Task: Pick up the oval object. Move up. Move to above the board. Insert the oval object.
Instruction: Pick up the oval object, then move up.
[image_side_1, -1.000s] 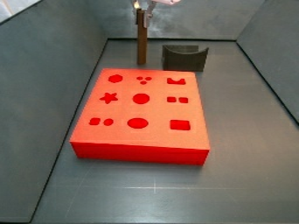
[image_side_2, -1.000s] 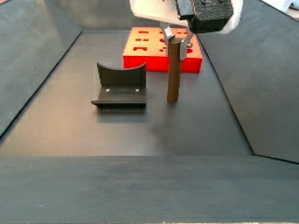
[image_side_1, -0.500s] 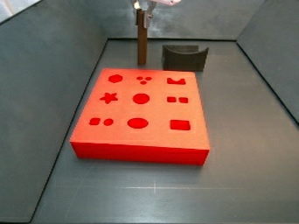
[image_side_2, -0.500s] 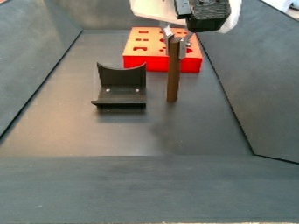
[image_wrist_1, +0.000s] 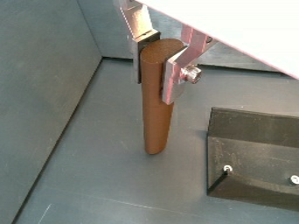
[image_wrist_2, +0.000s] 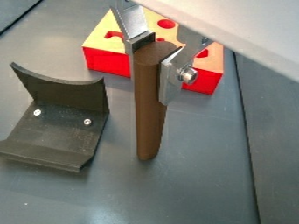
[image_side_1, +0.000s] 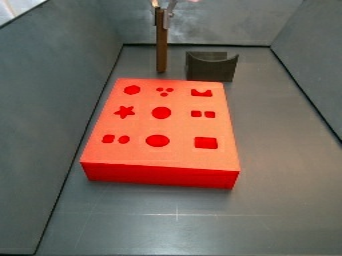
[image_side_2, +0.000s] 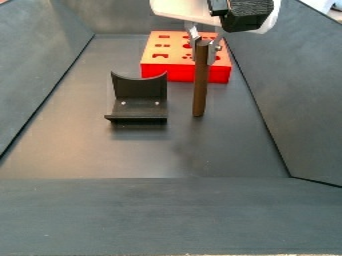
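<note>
gripper (image_wrist_2: 155, 55) atop oval object (image_wrist_2: 147, 105) | fixture (image_side_2: 136, 97) beside | board (image_side_2: 174, 55) behind

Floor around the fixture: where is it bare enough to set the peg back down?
Bare floor in front of the fixture and beside the board. It is tighter at the back, where the gripper holds the oval peg upright between them.

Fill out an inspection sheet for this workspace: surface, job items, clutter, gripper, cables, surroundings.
Surface: dark grey floor, bare apart from the items below.
Oval object: upright, top end between the fingers; whether its foot touches the floor cannot be told.
Board: flat, holes unfilled.
Clutter: nothing seen besides the fixture, beside the peg.
Gripper: shut on the oval object, beyond the board's end.
Cables: nothing seen.
Surroundings: grey walls around the floor.
</note>
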